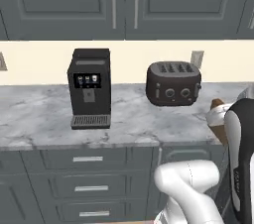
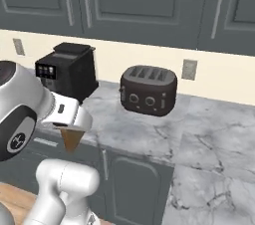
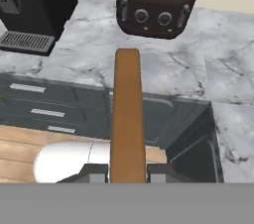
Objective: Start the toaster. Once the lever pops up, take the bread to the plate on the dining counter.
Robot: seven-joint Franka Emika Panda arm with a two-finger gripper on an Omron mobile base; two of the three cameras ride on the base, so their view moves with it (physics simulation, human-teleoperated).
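Clearly our gripper (image 3: 128,177) was clamped on the bread (image 3: 127,119), held edge-on at frame centre, below the toaster (image 3: 156,4) on the marble worktop (image 3: 198,74).

The end effector (image 3: 128,176) is closed on a flat brown toast slice with a darker crust (image 3: 127,114), seen edge-on, its two dark finger tips pressed against either face at the slice's near end. Beyond the slice's far end, a rounded dark brown toaster with two round front knobs (image 3: 155,5) stands on a grey-veined white marble worktop (image 3: 198,69). A boxy black coffee machine with a slotted drip tray (image 3: 32,12) stands beside the toaster, apart from it. Grey drawer fronts with silver bar handles (image 3: 47,113) face the near edge below.
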